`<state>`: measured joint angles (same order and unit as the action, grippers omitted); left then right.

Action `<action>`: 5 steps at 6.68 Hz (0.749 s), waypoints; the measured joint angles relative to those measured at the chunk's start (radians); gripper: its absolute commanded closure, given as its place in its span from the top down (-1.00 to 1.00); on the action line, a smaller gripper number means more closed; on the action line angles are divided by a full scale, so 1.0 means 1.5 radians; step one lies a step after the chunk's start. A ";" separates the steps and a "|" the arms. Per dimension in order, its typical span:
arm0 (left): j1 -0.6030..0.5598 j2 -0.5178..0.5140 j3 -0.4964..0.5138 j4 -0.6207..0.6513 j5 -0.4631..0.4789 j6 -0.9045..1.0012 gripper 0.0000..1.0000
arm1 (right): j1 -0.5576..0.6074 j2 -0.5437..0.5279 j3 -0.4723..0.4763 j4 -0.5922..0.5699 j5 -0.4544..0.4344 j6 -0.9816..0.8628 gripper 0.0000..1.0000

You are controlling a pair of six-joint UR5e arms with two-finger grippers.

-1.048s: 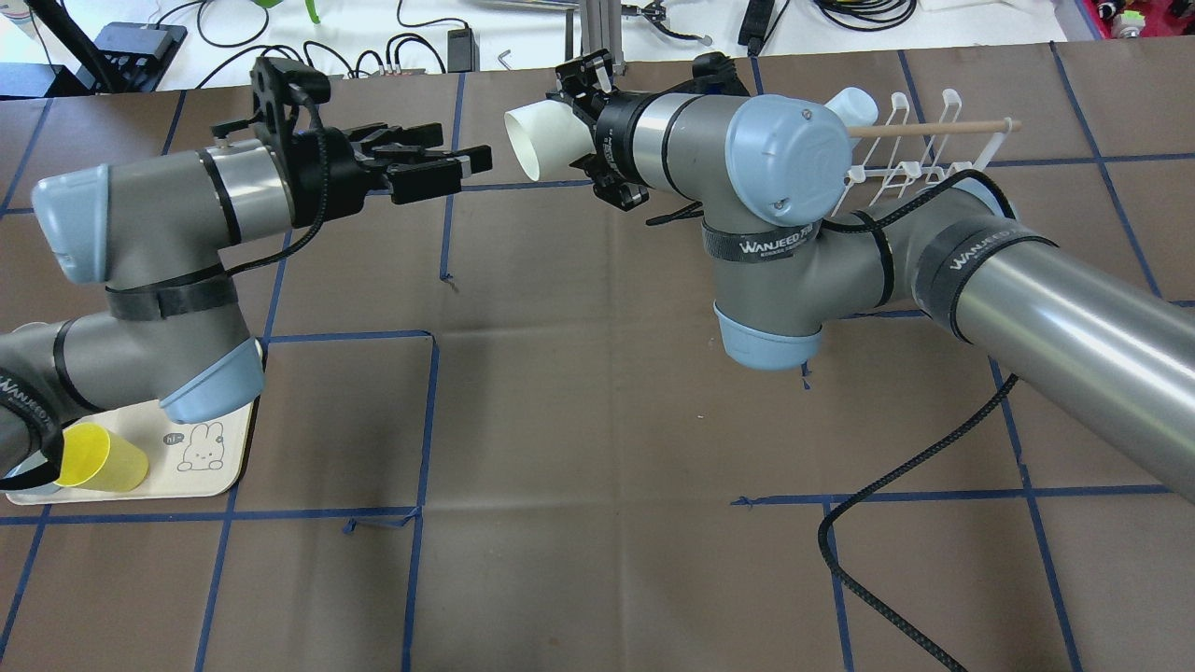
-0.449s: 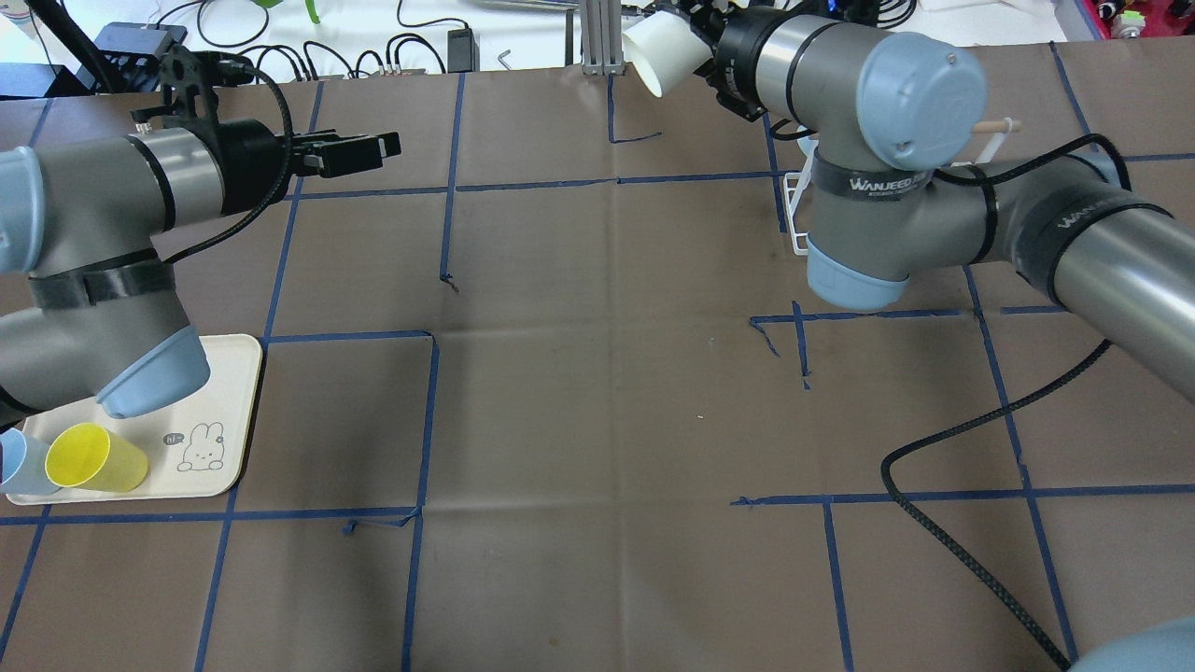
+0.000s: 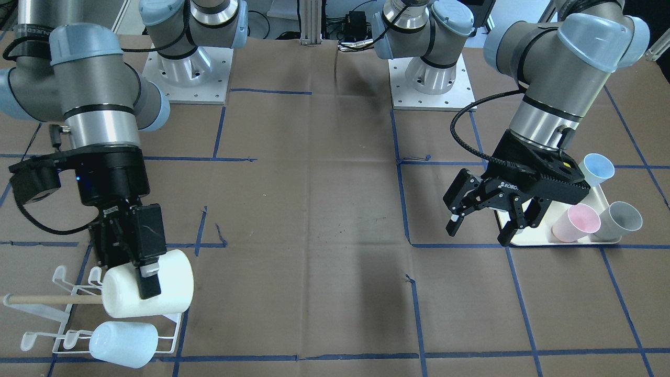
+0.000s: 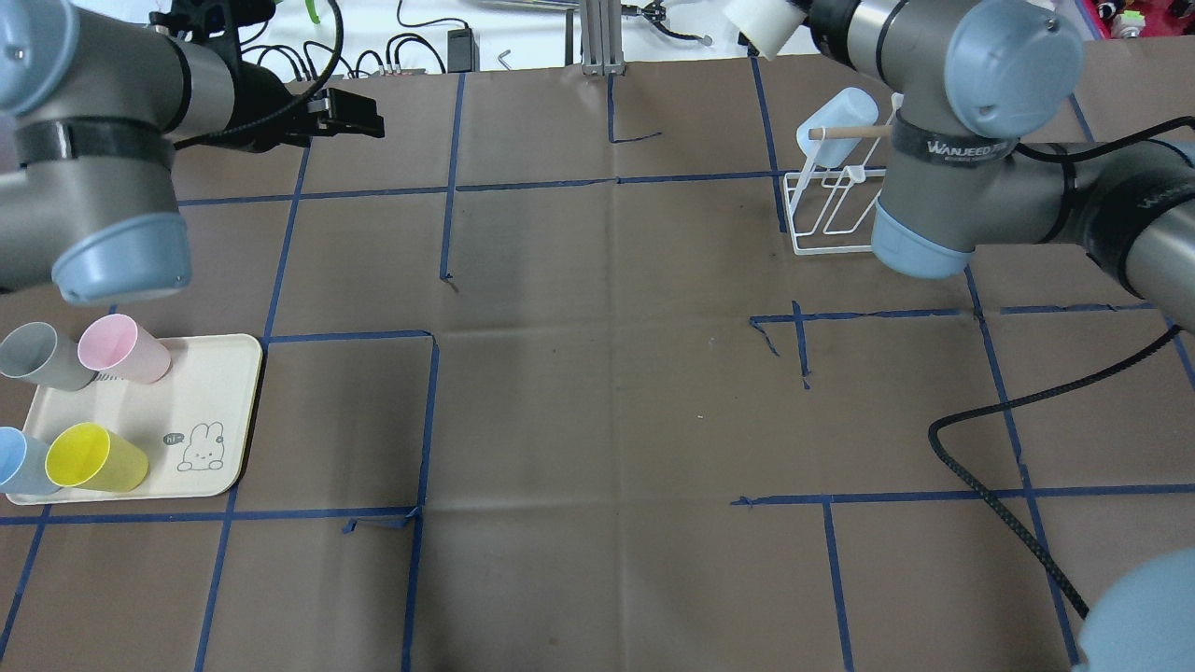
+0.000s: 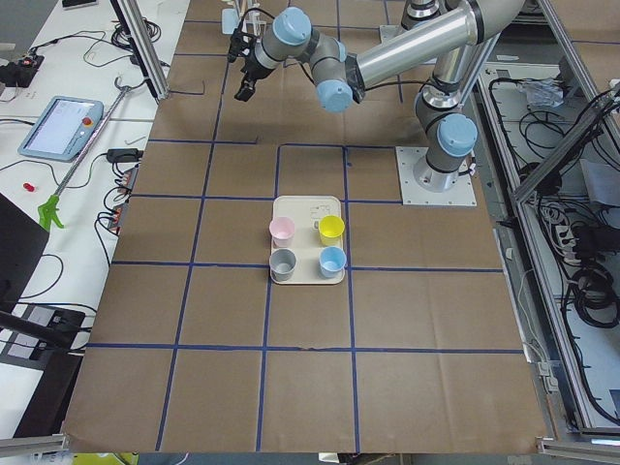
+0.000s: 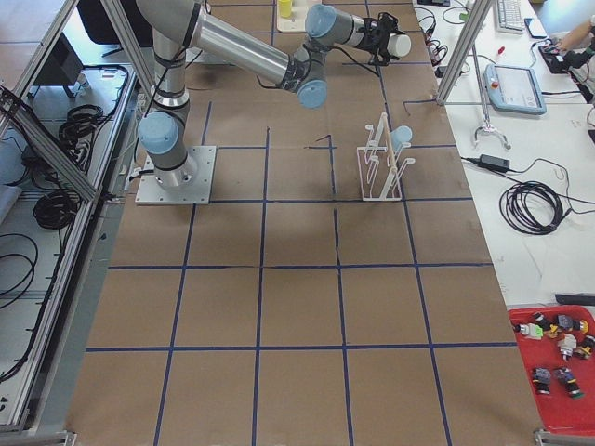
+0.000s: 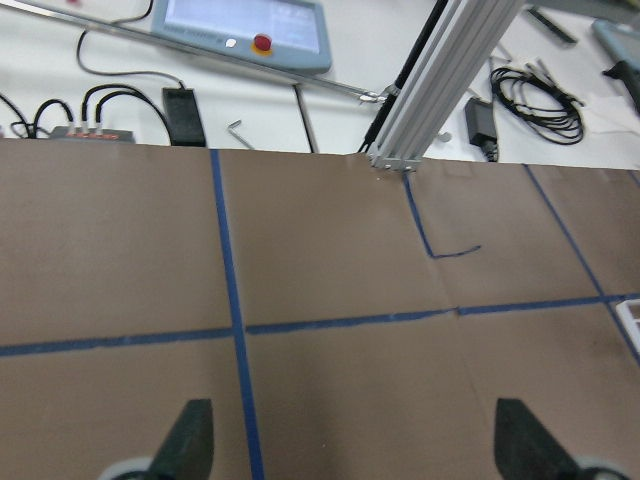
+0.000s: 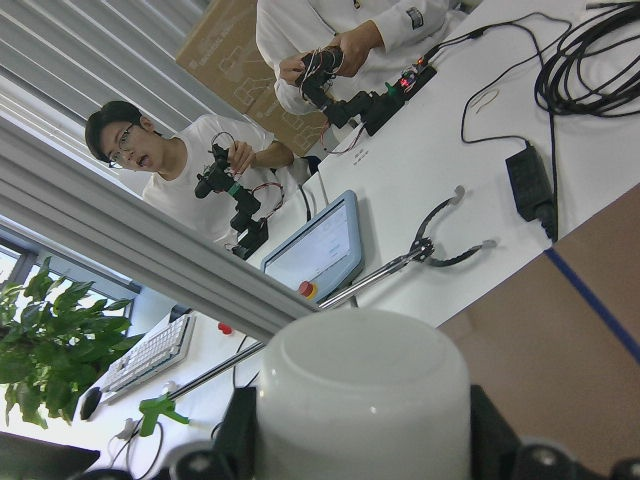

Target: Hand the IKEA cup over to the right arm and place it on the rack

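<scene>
My right gripper [image 3: 148, 280] is shut on the white IKEA cup [image 3: 175, 293], which lies sideways. It hangs high to the left of the white wire rack [image 3: 63, 314], clear of the wooden dowel [image 3: 52, 299]. In the overhead view the cup [image 4: 761, 23] is at the top edge, beyond the rack [image 4: 831, 219]. The right wrist view shows the cup's base [image 8: 365, 400] between the fingers. A pale blue cup [image 3: 123, 343] sits on a rack prong. My left gripper [image 3: 479, 233] is open and empty, above the table, clear of the tray.
The cream tray [image 4: 215, 411] at the near left holds grey [image 4: 37, 355], pink [image 4: 121, 347], yellow [image 4: 93, 457] and blue [image 4: 19, 462] cups. A black cable [image 4: 990, 467] trails over the table's right side. An aluminium post [image 4: 597, 37] stands at the far edge.
My right arm has carried the white cup away from the centre, farther and to the right, towards the rack. My left arm has drawn back to the left, uncovering the tray's cups.
</scene>
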<state>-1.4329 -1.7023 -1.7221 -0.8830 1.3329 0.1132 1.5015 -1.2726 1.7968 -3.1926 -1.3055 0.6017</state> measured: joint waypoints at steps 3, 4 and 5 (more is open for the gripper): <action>-0.065 -0.016 0.175 -0.381 0.156 -0.058 0.99 | -0.094 0.015 -0.003 -0.001 -0.011 -0.259 -0.67; -0.069 -0.002 0.181 -0.425 0.165 -0.060 0.99 | -0.120 0.029 -0.008 -0.013 -0.010 -0.327 -0.67; -0.071 0.017 0.171 -0.441 0.165 -0.059 0.99 | -0.138 0.051 -0.015 -0.041 -0.009 -0.392 -0.67</action>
<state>-1.5392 -1.6771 -1.4656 -1.5443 1.5811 0.0253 1.2938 -1.1965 1.7747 -3.2539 -1.3193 0.0137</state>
